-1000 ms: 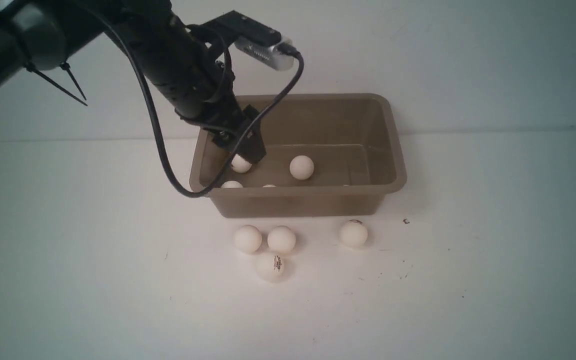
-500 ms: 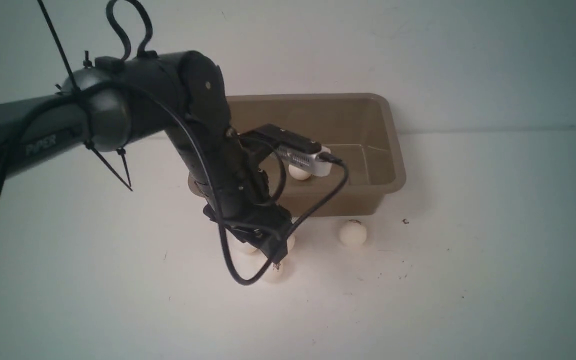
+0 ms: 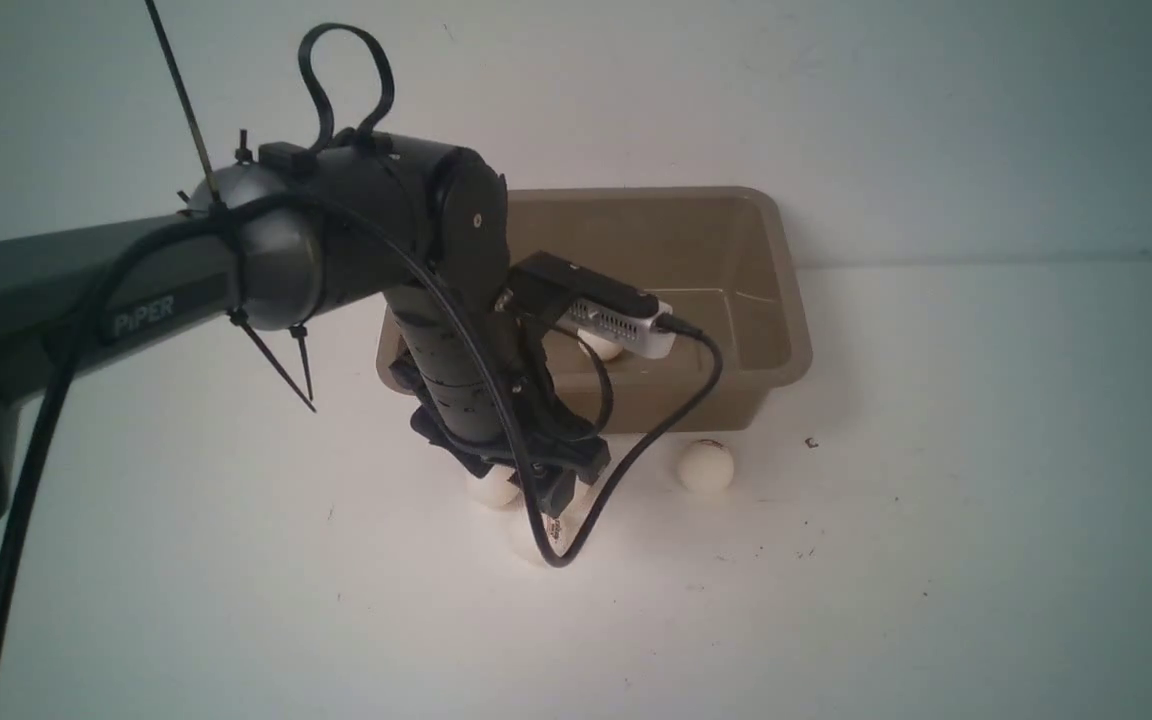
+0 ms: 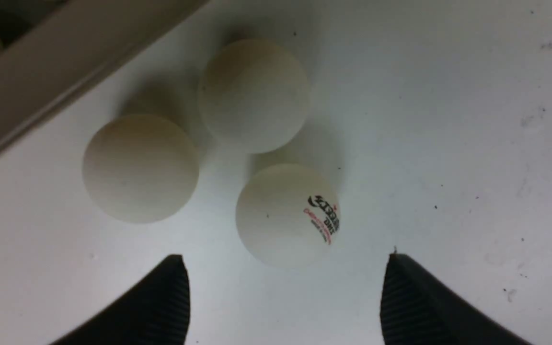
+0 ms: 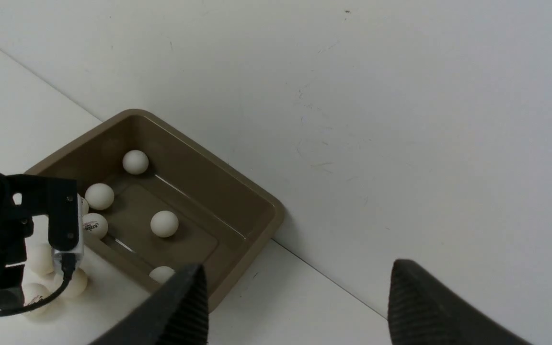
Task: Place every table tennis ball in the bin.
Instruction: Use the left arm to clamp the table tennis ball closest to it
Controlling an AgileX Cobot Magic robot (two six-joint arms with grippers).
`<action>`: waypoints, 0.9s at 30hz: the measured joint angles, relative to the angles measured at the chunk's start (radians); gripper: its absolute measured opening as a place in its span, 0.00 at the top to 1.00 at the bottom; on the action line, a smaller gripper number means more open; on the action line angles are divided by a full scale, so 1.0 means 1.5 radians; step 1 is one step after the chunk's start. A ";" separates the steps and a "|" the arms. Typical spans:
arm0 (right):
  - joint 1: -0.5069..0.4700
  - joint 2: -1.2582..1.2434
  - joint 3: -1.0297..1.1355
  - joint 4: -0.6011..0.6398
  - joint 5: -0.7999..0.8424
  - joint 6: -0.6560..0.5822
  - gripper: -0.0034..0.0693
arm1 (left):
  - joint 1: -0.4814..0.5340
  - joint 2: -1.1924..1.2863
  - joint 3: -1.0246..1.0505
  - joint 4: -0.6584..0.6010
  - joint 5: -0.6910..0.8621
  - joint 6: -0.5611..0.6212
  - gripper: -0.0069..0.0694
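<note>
Low in the middle of the front view, the left claw (image 3: 551,500) is held wide and empty over three table tennis balls (image 4: 140,167) on the bench (image 3: 936,520), just before the bin (image 3: 781,290). The logo ball (image 4: 283,215) should be centred between the jaws and the two beside it left unnudged. A fourth ball (image 3: 705,466) is seen further right, with open bench beyond. The right claw (image 5: 295,287) is spread wide, empty.

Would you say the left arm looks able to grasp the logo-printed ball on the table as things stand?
Probably yes: the left gripper hangs open right over the logo ball, one finger on either side, with nothing blocking it.
</note>
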 joint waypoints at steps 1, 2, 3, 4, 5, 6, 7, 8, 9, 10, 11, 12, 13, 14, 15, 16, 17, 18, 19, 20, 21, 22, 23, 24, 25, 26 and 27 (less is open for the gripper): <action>0.000 0.000 0.000 0.000 0.000 0.000 0.32 | 0.000 0.003 0.000 0.000 0.000 -0.001 0.28; 0.000 0.000 0.000 0.000 0.000 0.000 0.32 | 0.000 0.010 0.000 0.000 -0.001 -0.005 0.28; 0.000 0.000 0.000 0.000 0.000 0.000 0.32 | 0.000 0.016 0.000 0.000 -0.001 -0.008 0.28; 0.000 0.000 0.000 0.001 0.000 0.000 0.32 | 0.000 0.021 0.000 0.000 -0.003 -0.013 0.28; 0.000 0.000 0.000 0.002 0.000 0.000 0.32 | 0.000 0.026 0.001 0.000 -0.005 -0.020 0.28; 0.000 0.000 0.000 0.002 0.000 0.000 0.32 | 0.000 0.029 0.001 0.000 -0.009 -0.026 0.28; 0.000 0.000 0.000 0.003 0.000 0.001 0.32 | 0.000 0.032 0.001 0.001 -0.018 -0.030 0.28; 0.000 0.000 0.000 0.003 0.000 0.001 0.32 | 0.000 0.033 0.001 0.001 -0.018 -0.030 0.28; 0.000 0.000 0.000 0.003 0.000 0.001 0.32 | 0.000 0.035 0.001 0.001 -0.021 -0.032 0.28; 0.000 0.000 0.000 0.005 0.000 0.001 0.32 | 0.000 0.036 0.001 0.001 -0.023 -0.033 0.28; 0.000 0.000 0.000 0.005 0.000 0.001 0.32 | 0.000 0.040 0.001 0.001 -0.027 -0.034 0.28; 0.000 0.000 0.000 0.006 0.000 0.001 0.32 | 0.000 0.043 0.001 0.001 -0.032 -0.034 0.28; 0.000 0.000 0.000 0.006 0.000 0.001 0.32 | 0.000 0.046 0.001 0.001 -0.036 -0.034 0.28; 0.000 0.000 0.000 0.006 0.000 0.001 0.32 | 0.000 0.049 0.001 0.001 -0.037 -0.034 0.28; 0.000 0.000 0.001 0.006 0.000 0.001 0.32 | 0.000 0.050 0.001 0.001 -0.037 -0.034 0.28; 0.000 0.000 0.001 0.008 0.000 0.001 0.32 | 0.000 0.052 0.001 0.001 -0.037 -0.034 0.28; 0.000 0.000 0.001 0.010 0.000 0.001 0.32 | 0.000 0.054 0.001 0.001 -0.037 -0.034 0.28; 0.000 0.000 0.001 0.011 0.000 0.001 0.32 | 0.000 0.055 0.001 0.001 -0.037 -0.034 0.28; 0.000 0.000 0.001 0.012 0.000 0.001 0.32 | 0.000 0.056 0.001 0.001 -0.040 -0.034 0.28; 0.000 0.000 0.001 0.012 0.000 0.001 0.32 | 0.000 0.056 0.001 0.001 -0.045 -0.034 0.28; 0.000 0.000 0.001 0.012 0.000 0.001 0.32 | 0.000 0.056 0.001 0.001 -0.049 -0.034 0.28; 0.000 0.000 0.001 0.012 0.000 0.001 0.32 | 0.000 0.056 0.001 -0.001 -0.054 -0.034 0.28; 0.000 0.000 0.001 0.012 0.000 0.001 0.32 | 0.000 0.056 0.001 -0.001 -0.054 -0.034 0.28; 0.000 0.000 0.001 0.012 0.000 0.001 0.32 | 0.000 0.057 0.001 -0.003 -0.055 -0.034 0.28; 0.000 0.000 0.001 0.012 0.000 0.001 0.32 | 0.000 0.057 0.001 -0.007 -0.055 -0.034 0.28; 0.000 0.000 0.001 0.012 0.000 0.001 0.32 | 0.000 0.058 0.001 -0.012 -0.055 -0.034 0.28; 0.000 0.000 0.001 0.012 0.000 0.001 0.32 | 0.000 0.062 0.001 -0.019 -0.055 -0.033 0.28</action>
